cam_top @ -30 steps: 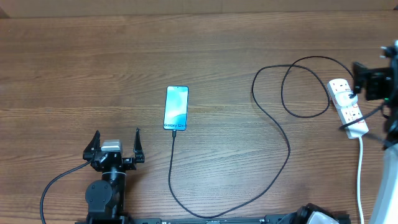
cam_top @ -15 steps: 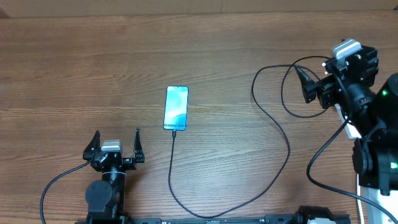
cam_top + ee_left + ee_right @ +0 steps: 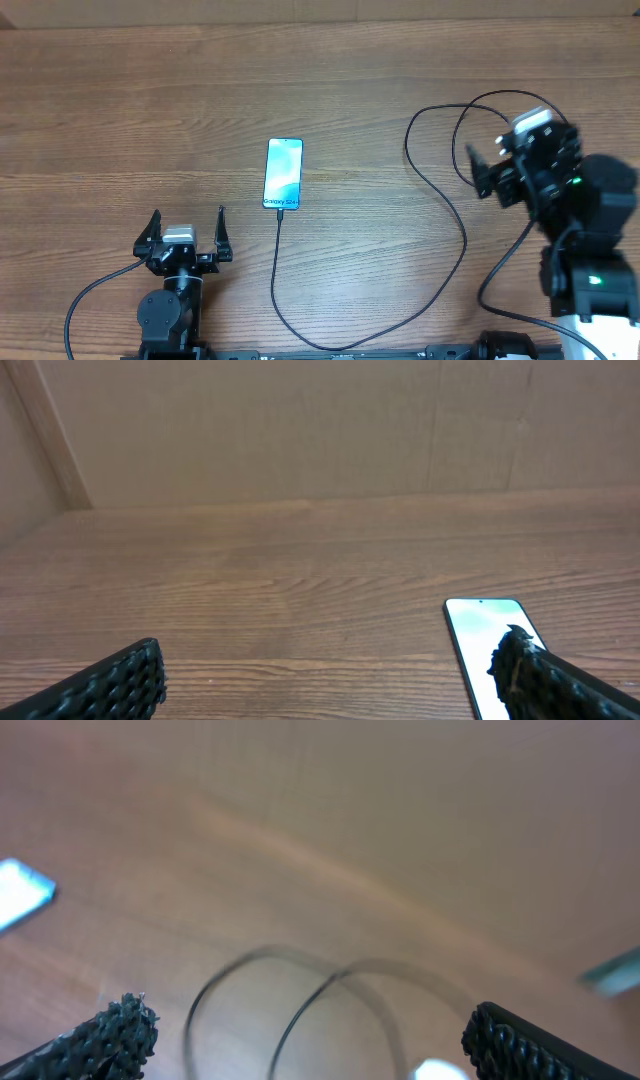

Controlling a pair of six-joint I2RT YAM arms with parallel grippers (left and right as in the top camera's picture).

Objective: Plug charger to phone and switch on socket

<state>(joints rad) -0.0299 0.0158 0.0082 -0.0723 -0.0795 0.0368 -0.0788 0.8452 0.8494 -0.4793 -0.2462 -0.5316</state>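
Phone mid-table, screen lit. Charger tip meets its near end, so plugging looks done. Left pincer apart by near edge. Right pincer apart over cable loops toward right edge. Socket hidden under the arm; right pincer moving away from it.

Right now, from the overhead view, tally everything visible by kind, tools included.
Phone: 1
Black cable: 1
Tools: 2, the left tool and the right tool
Total: 4

Phone — seemingly lit — behind fingertip
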